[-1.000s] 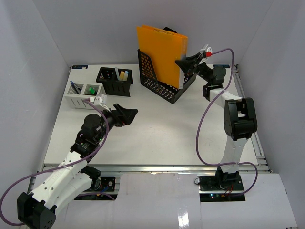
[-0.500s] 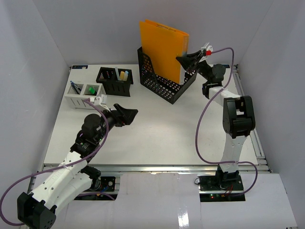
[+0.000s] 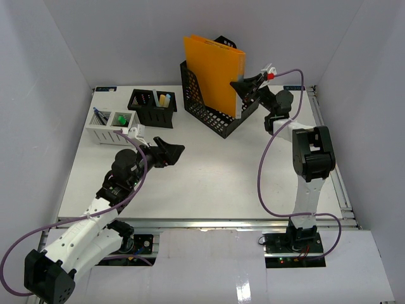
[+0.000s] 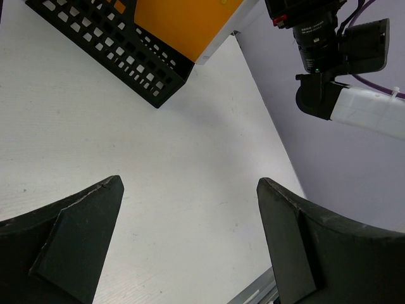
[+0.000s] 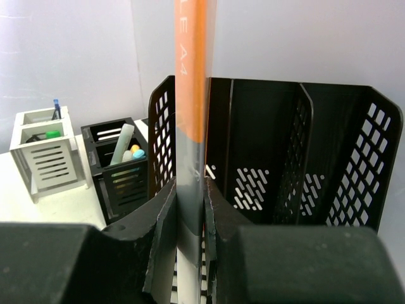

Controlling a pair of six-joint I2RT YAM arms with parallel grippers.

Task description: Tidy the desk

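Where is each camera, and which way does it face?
Top external: above, behind the robot, looking down on the desk; left gripper and right gripper show.
Left wrist: low over the desk, facing the rack; own open fingers frame it.
Right wrist: at the rack; own fingers clamp the orange folder.
Shared: rack and folder, all three.

A: Where does the file rack point(image 3: 212, 117) sit?
B: At the back of the desk point(image 3: 209, 183), near the middle, with the folder point(image 3: 212, 66) upright in it.
A: And to its left?
B: The far pen holder point(image 3: 152, 106) is just beside it. The near pen holder point(image 3: 112, 126) is further left and forward.
A: The hands?
B: The right hand point(image 3: 243, 84) pinches the folder's right edge. The left hand point(image 3: 174, 152) hangs before both holders, apart from them.
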